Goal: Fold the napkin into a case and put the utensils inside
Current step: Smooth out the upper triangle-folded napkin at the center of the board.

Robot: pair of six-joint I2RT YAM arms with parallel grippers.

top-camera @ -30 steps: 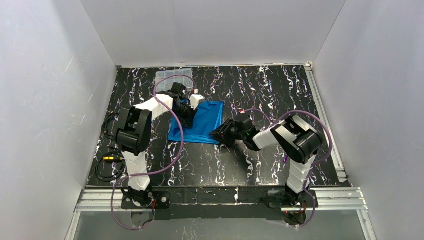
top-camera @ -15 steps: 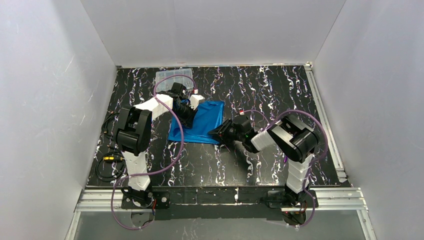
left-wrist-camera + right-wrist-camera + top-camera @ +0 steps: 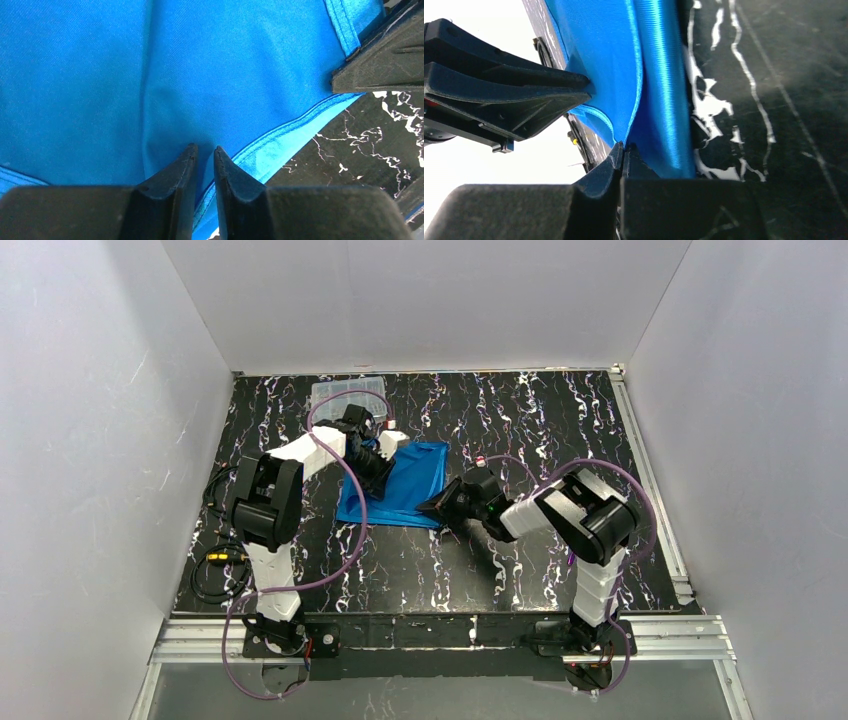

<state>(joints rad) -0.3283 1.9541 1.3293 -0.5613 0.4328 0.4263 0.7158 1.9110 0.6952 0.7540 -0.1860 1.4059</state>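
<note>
Against the frame a second earlier, you see the right arm edged slightly left, toward the cloth. The right gripper (image 3: 623, 146) now has its jaws pressed together on the napkin (image 3: 412, 486), pinching the hem at its near right corner. The left gripper (image 3: 204, 150) has drawn a little toward the far left. Its jaws stand narrowly parted with the tips on the cloth, where a crease runs up to them, and you cannot tell whether a fold is caught between them. The napkin itself lies where it did, folded flat on the table (image 3: 560, 420), left of centre, between the two grippers. It is about as wide as it is deep, leaning right at the far end. The near edge is broad, the far edge narrower, and the left edge slants. The box (image 3: 347, 393) sits beyond it at the far left, apart from the cloth.
</note>
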